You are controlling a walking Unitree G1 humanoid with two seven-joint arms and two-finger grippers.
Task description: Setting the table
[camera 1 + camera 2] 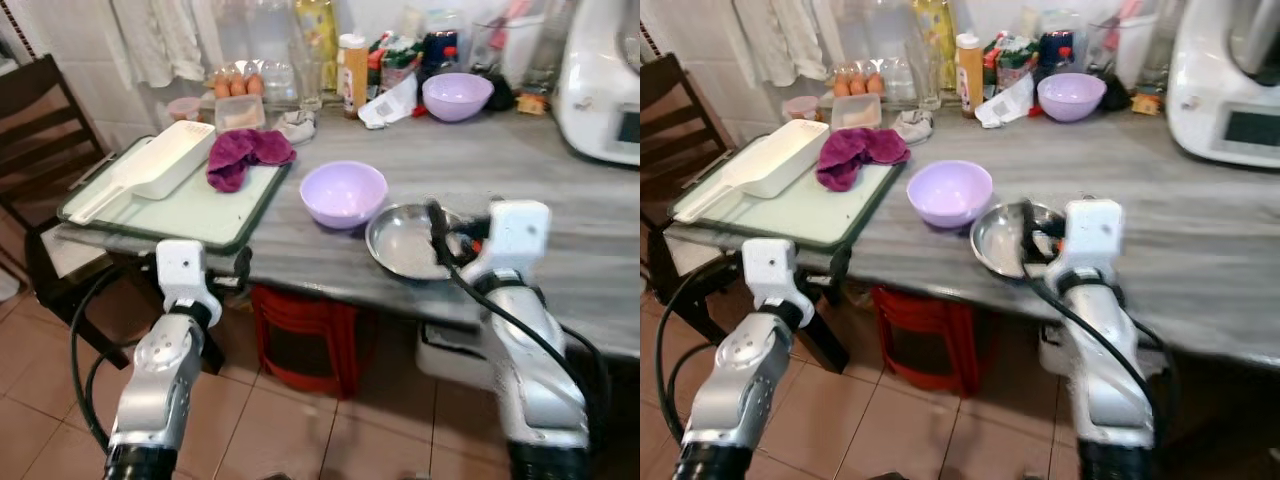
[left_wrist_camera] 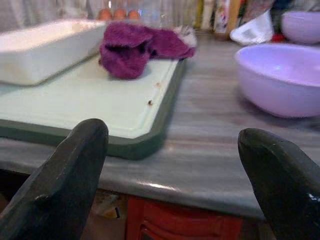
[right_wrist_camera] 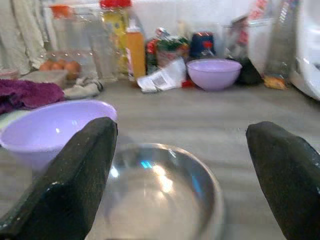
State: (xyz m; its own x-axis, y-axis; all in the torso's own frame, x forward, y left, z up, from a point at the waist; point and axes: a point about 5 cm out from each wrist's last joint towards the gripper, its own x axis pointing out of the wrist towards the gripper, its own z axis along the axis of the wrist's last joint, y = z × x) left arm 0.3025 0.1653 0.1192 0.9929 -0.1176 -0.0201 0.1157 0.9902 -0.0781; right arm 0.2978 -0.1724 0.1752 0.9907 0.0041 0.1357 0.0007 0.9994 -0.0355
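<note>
Grey stone-patterned table [image 1: 560, 190] spans the left eye view. A steel bowl [image 1: 405, 243] sits near the front edge at about 5 o'clock from a lilac bowl [image 1: 343, 192], just beside it. At 9 o'clock from the lilac bowl lies a pale green tray [image 1: 215, 215] carrying a white dish [image 1: 170, 160] and a purple cloth [image 1: 245, 155]. A second lilac bowl [image 1: 457, 96] stands far back at 1 o'clock among bottles. The right gripper [image 1: 445, 232] reaches over the steel bowl's near rim; the left gripper [image 1: 235, 268] is held level at the table's front edge, below the tray.

Right eye view: same layout. The right arm rises from below with its wrist bent forward toward the steel bowl [image 1: 1015, 238]; the left arm points up toward the tray corner.

Left wrist view: two black fingers [image 2: 65, 185] are spread wide apart, holding nothing, with the tray edge between them.

Right wrist view: the fingers [image 3: 75, 185] stand wide apart, empty, with the steel bowl [image 3: 160, 195] between them, low and close.

The step in hand seems to be taking the steel bowl. To do it well, one finger should go inside the rim and one outside, closing on the thin wall without nudging the lilac bowl alongside.
</note>
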